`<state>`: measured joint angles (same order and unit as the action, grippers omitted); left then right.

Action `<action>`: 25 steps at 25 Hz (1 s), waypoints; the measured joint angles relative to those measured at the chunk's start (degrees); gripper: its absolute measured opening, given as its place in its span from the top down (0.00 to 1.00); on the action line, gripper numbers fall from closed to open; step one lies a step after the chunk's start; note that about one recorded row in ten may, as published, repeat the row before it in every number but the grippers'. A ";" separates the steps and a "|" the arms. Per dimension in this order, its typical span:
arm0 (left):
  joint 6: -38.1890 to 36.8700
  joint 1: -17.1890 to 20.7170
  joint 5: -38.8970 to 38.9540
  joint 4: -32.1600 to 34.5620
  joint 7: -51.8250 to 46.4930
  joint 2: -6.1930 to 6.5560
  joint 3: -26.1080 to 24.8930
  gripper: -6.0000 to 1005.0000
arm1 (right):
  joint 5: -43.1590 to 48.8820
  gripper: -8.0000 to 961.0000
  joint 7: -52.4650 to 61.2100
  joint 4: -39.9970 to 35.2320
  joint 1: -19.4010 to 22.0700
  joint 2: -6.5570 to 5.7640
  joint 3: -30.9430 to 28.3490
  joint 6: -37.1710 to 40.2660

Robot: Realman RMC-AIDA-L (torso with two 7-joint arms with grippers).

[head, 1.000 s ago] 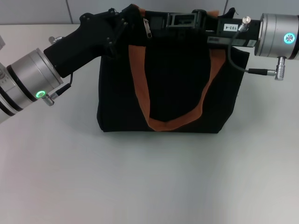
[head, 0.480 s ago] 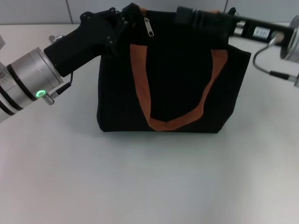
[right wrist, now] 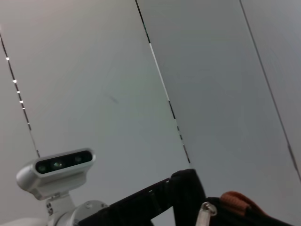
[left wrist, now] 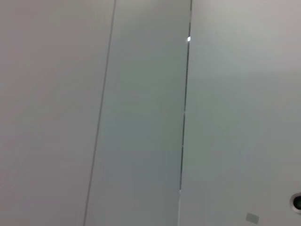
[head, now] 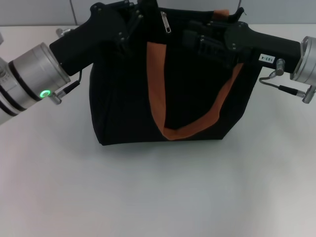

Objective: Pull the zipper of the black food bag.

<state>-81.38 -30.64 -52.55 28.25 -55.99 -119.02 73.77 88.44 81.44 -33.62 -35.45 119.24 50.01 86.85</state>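
Note:
The black food bag [head: 123,98] stands in the middle of the white table, its orange-brown handle [head: 155,84] looping down its front. The silver zipper [head: 165,22] hangs at the top edge, left of centre. My left gripper [head: 140,10] is at the bag's top left corner, shut on the fabric just left of the zipper. My right gripper [head: 192,37] reaches in from the right across the bag's upper front, right of the zipper and apart from it. In the right wrist view a small silver tab [right wrist: 205,213] and a bit of orange handle [right wrist: 237,200] show low down.
The white table [head: 158,187] stretches in front of the bag. A grey panelled wall [left wrist: 141,117] fills the left wrist view. The robot's left wrist camera [right wrist: 56,172] shows in the right wrist view.
My right arm has swung from behind the bag's top to its upper front. The bag has shifted left and its top left corner has risen with my left gripper.

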 joint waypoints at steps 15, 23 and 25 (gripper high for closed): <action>0.77 -3.16 -0.01 -0.43 -0.39 -0.15 0.59 0.95 | 0.36 0.65 6.92 -1.86 -1.07 -0.22 0.97 0.36; 0.94 -3.37 0.00 -0.54 0.01 -0.16 0.58 0.95 | 0.42 0.66 9.54 -1.91 -2.21 -0.47 1.31 0.24; 1.02 -3.37 0.01 -0.56 0.04 -0.16 0.58 0.95 | 0.42 0.66 9.96 -1.88 -2.44 -0.51 1.37 0.24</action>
<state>-80.36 -34.02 -52.54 27.69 -55.95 -119.18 74.35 88.86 91.40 -35.50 -37.89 118.73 51.38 87.08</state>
